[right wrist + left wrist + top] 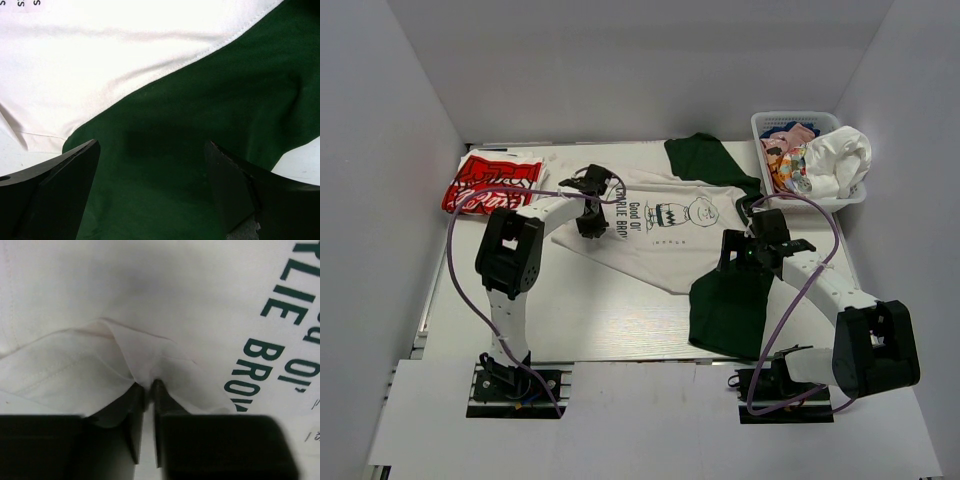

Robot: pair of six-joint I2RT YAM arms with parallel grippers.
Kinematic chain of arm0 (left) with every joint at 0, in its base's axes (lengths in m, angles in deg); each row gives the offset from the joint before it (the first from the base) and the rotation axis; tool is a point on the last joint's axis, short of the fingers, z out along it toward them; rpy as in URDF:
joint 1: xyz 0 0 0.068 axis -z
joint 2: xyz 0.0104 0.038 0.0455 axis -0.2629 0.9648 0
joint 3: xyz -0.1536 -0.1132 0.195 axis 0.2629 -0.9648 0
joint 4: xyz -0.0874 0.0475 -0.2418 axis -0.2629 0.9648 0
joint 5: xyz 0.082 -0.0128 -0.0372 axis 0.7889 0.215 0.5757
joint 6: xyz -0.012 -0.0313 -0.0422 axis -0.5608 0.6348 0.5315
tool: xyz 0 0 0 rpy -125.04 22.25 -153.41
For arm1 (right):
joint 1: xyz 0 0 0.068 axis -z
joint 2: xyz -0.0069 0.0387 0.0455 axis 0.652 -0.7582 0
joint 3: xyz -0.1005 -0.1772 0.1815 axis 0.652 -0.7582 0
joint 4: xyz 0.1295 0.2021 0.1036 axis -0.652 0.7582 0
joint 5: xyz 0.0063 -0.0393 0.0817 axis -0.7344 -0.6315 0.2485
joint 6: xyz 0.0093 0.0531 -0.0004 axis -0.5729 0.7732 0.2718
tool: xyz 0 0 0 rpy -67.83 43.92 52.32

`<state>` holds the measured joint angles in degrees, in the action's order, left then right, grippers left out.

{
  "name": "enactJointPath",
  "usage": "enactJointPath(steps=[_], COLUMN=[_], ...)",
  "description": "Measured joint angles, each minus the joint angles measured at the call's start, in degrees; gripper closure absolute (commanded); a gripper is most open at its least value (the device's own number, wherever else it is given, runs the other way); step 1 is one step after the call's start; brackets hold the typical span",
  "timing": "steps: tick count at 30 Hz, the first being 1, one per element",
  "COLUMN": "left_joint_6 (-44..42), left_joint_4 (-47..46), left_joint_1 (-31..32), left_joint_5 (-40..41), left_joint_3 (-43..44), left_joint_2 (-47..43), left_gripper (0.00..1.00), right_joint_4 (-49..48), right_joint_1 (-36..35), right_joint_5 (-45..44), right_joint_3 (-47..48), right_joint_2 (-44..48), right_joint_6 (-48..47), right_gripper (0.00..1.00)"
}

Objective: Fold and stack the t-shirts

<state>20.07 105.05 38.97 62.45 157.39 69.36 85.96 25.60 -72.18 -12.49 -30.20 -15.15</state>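
Though white tee [650, 250] has green sleeves [725, 310], left jaws pinching white fold, right jaws spread apart

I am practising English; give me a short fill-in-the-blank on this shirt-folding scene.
The left gripper pinches a fold of the white t-shirt; the right gripper, over that t-shirt's dark green sleeve, has ____ jaws. The basket stands at the table's far ____ corner. The red-and-white t-shirt lies at its far ____ corner.
Missing: open; right; left.
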Motion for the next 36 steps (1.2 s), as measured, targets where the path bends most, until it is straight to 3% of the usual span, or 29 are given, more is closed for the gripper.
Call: enactJointPath(steps=[2,8,13,16,20,26,30,36], left_joint_6=[-0.13,-0.42,0.33,2.45,7.58,13.35,15.47,16.70], left_joint_4=[-0.33,0.35,7.02,10.34,14.36,17.42,18.03,15.63], left_joint_1=[0.00,0.00,0.26,0.42,0.46,0.46,0.50,0.00], left_joint_5=[-0.39,-0.35,1.84,2.23,2.01,-0.66,-1.03,-0.68], left_joint_3=[0.07,0.37,-0.39,-7.39,-23.69,-41.07,-43.39,-43.98], left_joint_2=[0.04,0.00,-3.48,-11.41,-26.47,-40.79,-46.34,-50.36], left_gripper=[1.00,1.00,1.00,1.00,1.00,1.00,1.00,1.00], right_joint_4=[0.02,0.02,0.02,-0.04,-0.35,3.93,9.97,20.46], right_joint_1=[0.00,-0.04,-0.09,-0.09,-0.11,-1.07,-5.18,-17.62], right_joint_5=[-0.02,0.02,0.02,0.00,-0.63,-3.96,-5.27,-5.99], right_joint_3=[0.00,0.00,0.00,-0.22,-2.10,-4.87,-4.87,-4.87], right_joint_2=[0.00,0.00,0.00,-0.02,0.59,8.37,12.79,13.66], right_joint_6=[0.00,-0.07,-0.11,0.07,1.14,4.61,8.07,17.35], right_gripper=[0.10,0.10,0.10,0.10,0.10,0.10,0.10,0.11])
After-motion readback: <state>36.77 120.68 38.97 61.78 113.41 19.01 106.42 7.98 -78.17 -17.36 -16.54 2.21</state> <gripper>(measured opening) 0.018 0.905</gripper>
